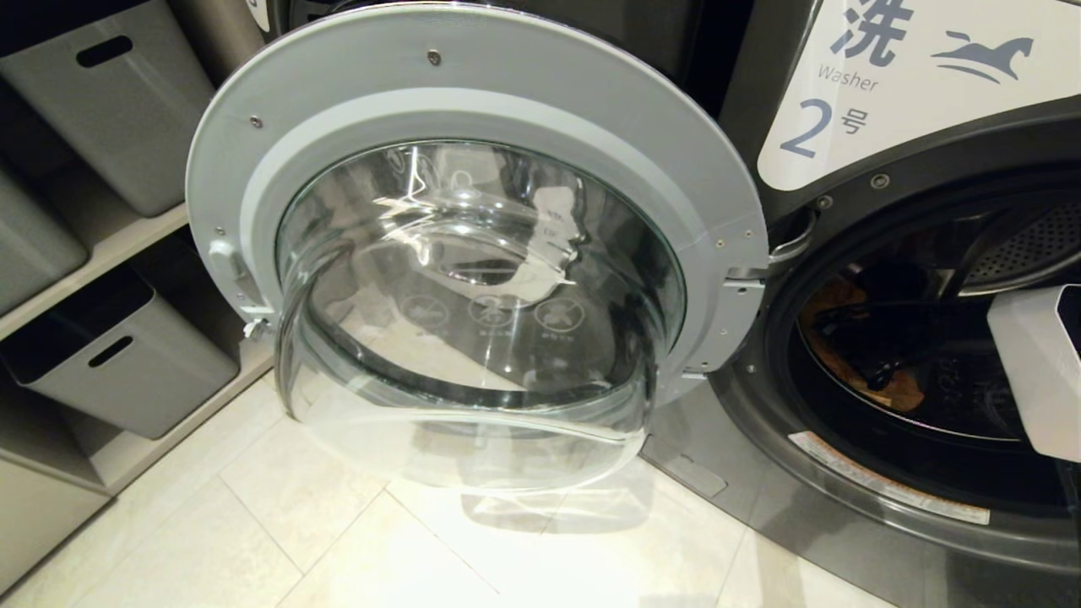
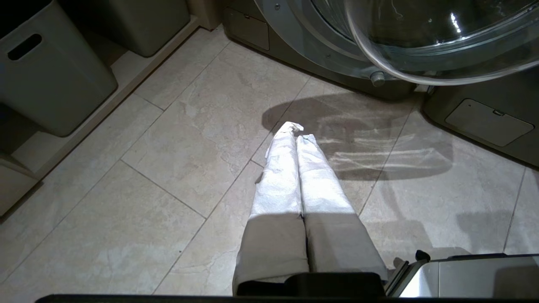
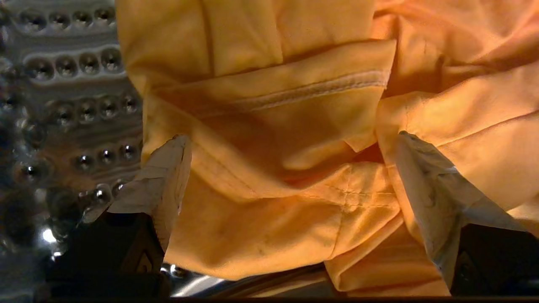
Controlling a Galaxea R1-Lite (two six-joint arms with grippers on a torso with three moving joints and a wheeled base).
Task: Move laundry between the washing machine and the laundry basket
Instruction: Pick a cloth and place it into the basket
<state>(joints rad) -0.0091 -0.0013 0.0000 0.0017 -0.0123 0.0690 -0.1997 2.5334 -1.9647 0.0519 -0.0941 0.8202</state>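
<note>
The washing machine (image 1: pixel 853 127), marked "2", has its round door (image 1: pixel 473 101) swung open to the left. My right arm (image 1: pixel 1037 371) reaches into the drum from the right edge of the head view. Inside, my right gripper (image 3: pixel 290 141) is open, its fingers (image 3: pixel 168 176) standing on either side of a crumpled yellow-orange garment (image 3: pixel 294 105) of the laundry that lies against the perforated drum wall (image 3: pixel 76 101). A patch of that orange cloth (image 1: pixel 844 338) shows in the drum. My left gripper (image 2: pixel 297 131) is shut and empty, parked above the floor. The laundry basket is out of view.
Grey storage bins (image 1: pixel 118 359) sit on low shelves at the left. The door's glass bowl (image 1: pixel 473 338) bulges out over the tiled floor (image 1: pixel 338 540) in front of the machine. A lower service panel (image 2: pixel 488 122) sits near the floor.
</note>
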